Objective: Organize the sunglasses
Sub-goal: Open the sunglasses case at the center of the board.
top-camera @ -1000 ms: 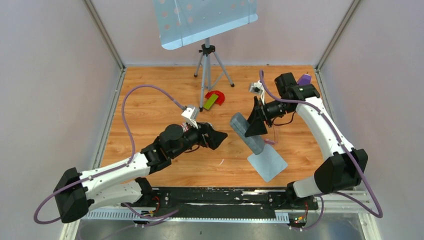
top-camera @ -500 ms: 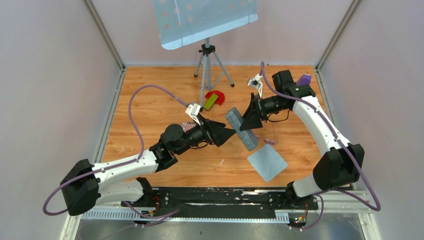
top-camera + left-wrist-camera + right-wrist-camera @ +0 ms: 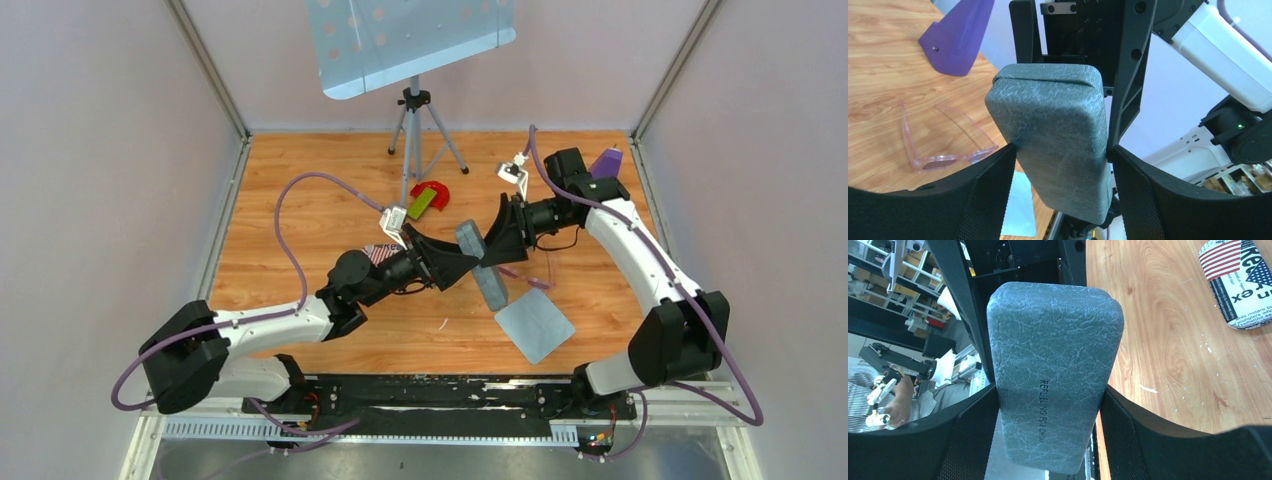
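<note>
The grey hard case (image 3: 491, 289) hangs tilted above the table's middle, and my right gripper (image 3: 492, 248) is shut on it from the far right, both pads pressed to its sides (image 3: 1053, 350). From the left, my left gripper (image 3: 470, 263) straddles the case's other end (image 3: 1053, 125), still open: one pad touches a corner, the other stands a sliver off. The pale pink sunglasses (image 3: 943, 147) lie unfolded on the wood just right of the case (image 3: 530, 278), with no gripper on them.
A light blue-grey cloth (image 3: 535, 325) lies flat under and in front of the case. A purple block (image 3: 607, 160) sits at the far right, a red and green object (image 3: 428, 197) and a tripod (image 3: 415, 120) at the back. A flag-patterned pouch (image 3: 1243, 285) lies beneath my left wrist.
My left arm reached right until its jaws came round the case, and they have narrowed. My right gripper kept hold of the case in nearly the same place.
</note>
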Action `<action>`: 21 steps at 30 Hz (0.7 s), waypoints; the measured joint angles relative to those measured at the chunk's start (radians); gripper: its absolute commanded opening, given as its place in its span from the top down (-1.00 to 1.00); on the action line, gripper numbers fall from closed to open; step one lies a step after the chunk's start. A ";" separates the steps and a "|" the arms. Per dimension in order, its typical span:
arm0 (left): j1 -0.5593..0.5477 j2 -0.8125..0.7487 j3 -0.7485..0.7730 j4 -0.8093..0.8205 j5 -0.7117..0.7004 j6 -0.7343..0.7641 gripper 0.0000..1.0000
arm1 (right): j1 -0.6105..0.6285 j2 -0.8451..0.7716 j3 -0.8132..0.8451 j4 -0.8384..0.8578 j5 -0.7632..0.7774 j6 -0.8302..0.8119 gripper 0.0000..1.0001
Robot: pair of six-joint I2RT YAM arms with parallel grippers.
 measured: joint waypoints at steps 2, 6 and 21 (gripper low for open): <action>0.001 0.010 -0.011 0.038 0.006 -0.013 -0.17 | -0.002 -0.011 -0.010 0.002 -0.005 0.000 0.33; 0.009 0.040 -0.024 0.108 0.027 -0.044 0.09 | -0.006 -0.024 -0.018 0.012 0.008 0.000 0.33; 0.065 0.016 -0.093 0.156 0.080 -0.061 1.00 | -0.067 0.008 -0.024 0.002 -0.004 0.002 0.25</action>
